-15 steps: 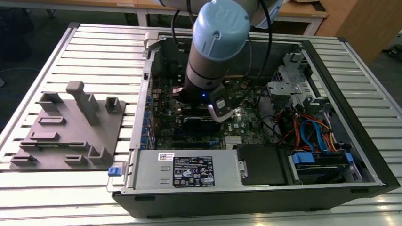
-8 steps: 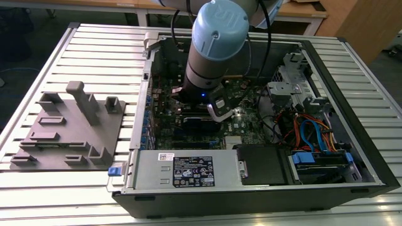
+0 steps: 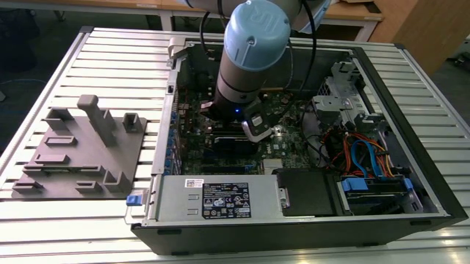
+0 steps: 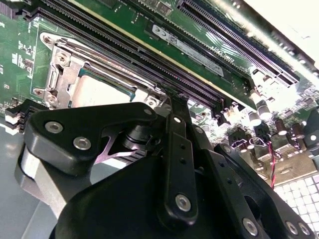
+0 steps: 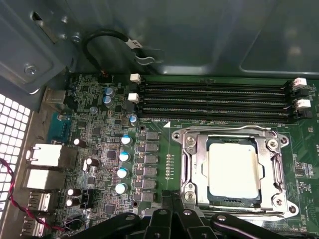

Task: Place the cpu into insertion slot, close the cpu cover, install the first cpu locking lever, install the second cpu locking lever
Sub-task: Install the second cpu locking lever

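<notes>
Flanking the cpu cover [image 5: 234, 172]: memory slots [image 5: 214, 99], capacitors [image 5: 122, 172].

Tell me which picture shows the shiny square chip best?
The first wrist view: the flat silvery square cpu sits in full sight in its metal-framed insertion slot. In the second wrist view, the black gripper covers part of the chip. The exterior view is too distant to tell.

Pale silvery cpu [image 5: 234, 171] in silver cpu cover [image 5: 192, 172] on green circuit board [image 5: 306, 142]; black memory slots [image 5: 214, 99] with white clips [image 5: 133, 78]; black gripper [image 4: 172, 107]; light-blue arm cap [image 3: 256, 33].
</notes>
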`<action>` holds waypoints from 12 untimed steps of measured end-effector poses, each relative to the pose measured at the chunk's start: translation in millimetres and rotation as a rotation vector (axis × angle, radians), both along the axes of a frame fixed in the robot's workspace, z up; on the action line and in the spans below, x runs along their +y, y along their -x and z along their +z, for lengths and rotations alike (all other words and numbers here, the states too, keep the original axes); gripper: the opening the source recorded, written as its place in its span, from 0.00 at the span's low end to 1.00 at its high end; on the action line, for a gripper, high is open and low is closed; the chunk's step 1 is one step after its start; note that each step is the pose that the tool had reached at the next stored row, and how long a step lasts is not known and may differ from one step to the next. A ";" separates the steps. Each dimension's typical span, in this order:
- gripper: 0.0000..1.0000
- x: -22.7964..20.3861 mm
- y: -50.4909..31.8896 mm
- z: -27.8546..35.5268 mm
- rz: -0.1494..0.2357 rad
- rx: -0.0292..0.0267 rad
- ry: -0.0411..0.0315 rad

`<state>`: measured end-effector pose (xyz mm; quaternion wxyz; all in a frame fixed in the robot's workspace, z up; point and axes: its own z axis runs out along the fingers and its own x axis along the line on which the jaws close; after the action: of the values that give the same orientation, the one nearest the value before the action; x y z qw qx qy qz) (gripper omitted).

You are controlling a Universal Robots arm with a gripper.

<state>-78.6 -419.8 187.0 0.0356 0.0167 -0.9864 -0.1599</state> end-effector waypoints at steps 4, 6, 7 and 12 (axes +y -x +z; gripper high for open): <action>0.10 0.0 0.0 -0.1 0.000 -0.0001 0.0007; 0.10 0.1 0.0 -0.1 0.000 -0.0001 0.0027; 0.10 0.0 0.0 -0.1 0.000 0.0000 0.0036; 0.10 0.0 0.1 1.0 0.000 -0.0001 0.0040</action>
<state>-78.6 -419.8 187.9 0.0356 0.0166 -0.9867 -0.1579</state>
